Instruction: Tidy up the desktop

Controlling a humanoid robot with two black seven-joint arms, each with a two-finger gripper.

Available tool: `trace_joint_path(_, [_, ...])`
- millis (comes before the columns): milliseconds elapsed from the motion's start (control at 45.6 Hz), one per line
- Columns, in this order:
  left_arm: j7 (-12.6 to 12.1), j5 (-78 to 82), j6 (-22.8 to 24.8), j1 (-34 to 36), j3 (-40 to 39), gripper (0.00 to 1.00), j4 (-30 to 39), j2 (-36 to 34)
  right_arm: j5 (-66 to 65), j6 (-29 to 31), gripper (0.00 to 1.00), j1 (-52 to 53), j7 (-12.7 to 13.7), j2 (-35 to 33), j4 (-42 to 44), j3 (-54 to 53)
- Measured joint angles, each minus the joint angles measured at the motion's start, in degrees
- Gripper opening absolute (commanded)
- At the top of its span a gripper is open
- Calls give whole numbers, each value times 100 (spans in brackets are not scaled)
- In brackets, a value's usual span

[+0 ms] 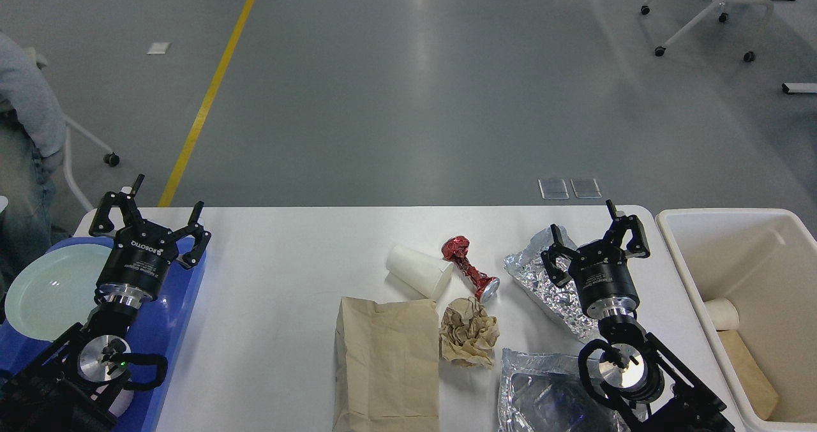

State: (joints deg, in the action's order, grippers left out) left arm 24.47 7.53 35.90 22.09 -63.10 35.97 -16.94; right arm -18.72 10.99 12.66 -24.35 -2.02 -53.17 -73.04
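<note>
The white desktop [287, 279] holds litter in its middle and right: a white paper cup [418, 272] on its side, a crushed red can [470, 268], a crumpled brown paper ball [469, 331], a flat brown paper bag [387, 363], crumpled foil [539, 272] and a clear plastic bag [542, 394]. My left gripper [148, 212] is open and empty above the blue tray [172, 317] at the left edge. My right gripper [595, 233] is open and empty over the foil.
A pale green plate [48, 291] lies on the blue tray. A cream bin [740, 228] stands off the table's right end with a cup [721, 314] and brown paper inside. A seated person [25, 113] is at far left. A wheeled chair [715, 11] stands far back right.
</note>
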Motion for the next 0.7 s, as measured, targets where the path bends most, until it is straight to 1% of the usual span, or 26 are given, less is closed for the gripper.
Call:
trace_joint_path(66, [74, 87, -81, 4, -26, 96, 0, -4, 0, 0, 100, 0, 0, 0, 0, 0])
trace_joint_path(175, [102, 122, -96, 2, -27, 96, 2, -2, 0, 0, 100, 0, 0, 0, 0, 0])
trace_joint_path(701, [41, 30, -48, 19, -29, 96, 7, -26, 0, 0, 100, 0, 0, -2, 0, 0])
